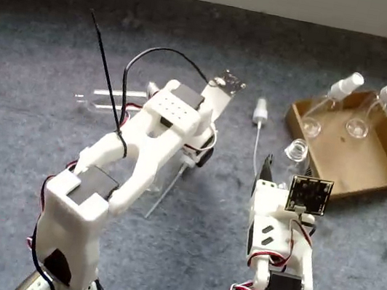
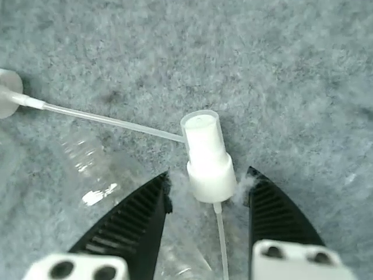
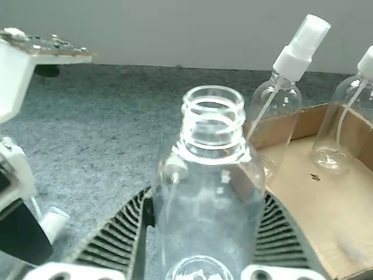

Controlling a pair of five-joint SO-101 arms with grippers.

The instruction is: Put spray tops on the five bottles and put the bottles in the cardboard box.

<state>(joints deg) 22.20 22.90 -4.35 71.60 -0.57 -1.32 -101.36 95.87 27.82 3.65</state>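
Observation:
My right gripper (image 3: 208, 199) is shut on a clear open-necked bottle (image 3: 210, 169), held upright next to the cardboard box (image 1: 367, 161); from above the bottle (image 1: 296, 150) stands at the box's near left corner. Two bottles (image 1: 333, 101) (image 1: 372, 107) with spray tops stand in the box (image 3: 315, 192). My left gripper (image 2: 207, 178) is open and low over the carpet, its fingers astride a white spray top (image 2: 207, 157) without touching it. A clear bottle (image 2: 87, 169) lies beside it.
Another loose spray top (image 1: 260, 111) with a long tube lies on the carpet between the arms and the box. A clear bottle lies at the left, beyond the left arm (image 1: 149, 145). A further spray top (image 2: 7, 93) sits at the left wrist view's edge.

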